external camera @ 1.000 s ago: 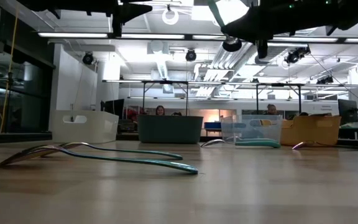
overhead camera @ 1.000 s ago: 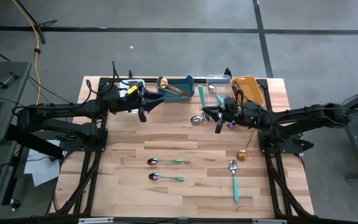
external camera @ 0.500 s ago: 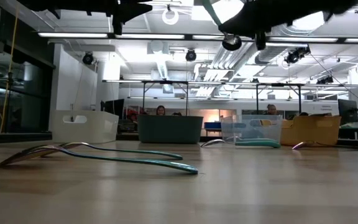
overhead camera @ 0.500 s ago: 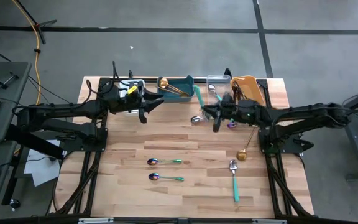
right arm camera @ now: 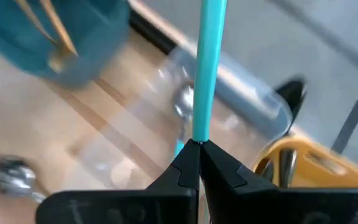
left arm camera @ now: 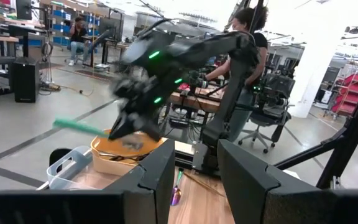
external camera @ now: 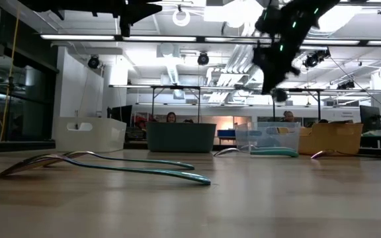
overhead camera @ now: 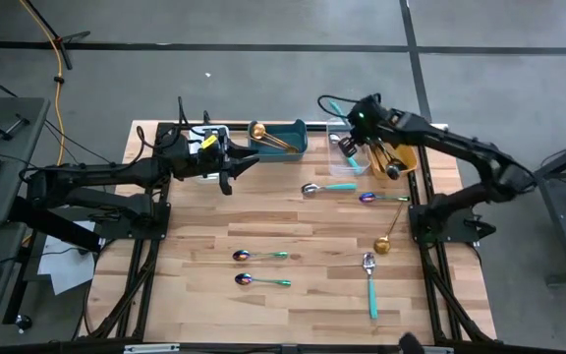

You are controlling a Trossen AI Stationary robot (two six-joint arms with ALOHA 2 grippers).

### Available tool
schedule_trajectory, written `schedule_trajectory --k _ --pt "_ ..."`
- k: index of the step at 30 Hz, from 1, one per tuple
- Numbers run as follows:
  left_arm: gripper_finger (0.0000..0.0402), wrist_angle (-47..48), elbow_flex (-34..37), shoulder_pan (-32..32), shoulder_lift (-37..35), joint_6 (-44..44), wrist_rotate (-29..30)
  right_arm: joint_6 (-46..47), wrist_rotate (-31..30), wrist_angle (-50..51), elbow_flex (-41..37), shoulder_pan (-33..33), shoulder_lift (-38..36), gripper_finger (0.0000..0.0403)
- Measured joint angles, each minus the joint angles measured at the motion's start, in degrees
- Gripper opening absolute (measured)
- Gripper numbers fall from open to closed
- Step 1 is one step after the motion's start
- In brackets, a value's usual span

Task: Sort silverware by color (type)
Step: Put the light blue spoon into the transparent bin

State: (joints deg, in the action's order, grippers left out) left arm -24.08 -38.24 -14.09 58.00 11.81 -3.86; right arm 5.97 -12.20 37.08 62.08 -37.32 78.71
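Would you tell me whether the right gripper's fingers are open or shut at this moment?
Shut. In the right wrist view the right gripper fingers meet, pinching the teal-handled utensil above the clear bin.

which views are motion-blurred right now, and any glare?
Right wrist view: bins and table smeared, only the teal handle in the shut right gripper is crisp. Left wrist view: the right arm is blurred. Low view: ceiling lights blow out. High view: sharp, evenly lit.

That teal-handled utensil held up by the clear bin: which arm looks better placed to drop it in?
The right arm. Its tool is shut on the teal-handled utensil directly over the clear bin. The left tool hovers apart, near the white bin, holding nothing.
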Motion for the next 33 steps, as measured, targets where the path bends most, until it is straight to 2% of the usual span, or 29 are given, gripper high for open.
schedule_trajectory --k 4,12,33 --pt "0.0113 0.0 0.0 0.0 0.0 -0.02 0.01 1.14 5.26 0.0 -0.01 -4.64 7.24 0.0" --pt "0.0113 -0.02 0.0 -0.02 -0.02 -0.02 0.02 1.5 6.79 0.85 -0.07 -5.51 14.6 0.0" --pt "0.0113 -0.03 0.0 -0.02 -0.04 -0.02 0.14 1.5 7.86 1.32 -0.11 -5.55 15.1 0.0"
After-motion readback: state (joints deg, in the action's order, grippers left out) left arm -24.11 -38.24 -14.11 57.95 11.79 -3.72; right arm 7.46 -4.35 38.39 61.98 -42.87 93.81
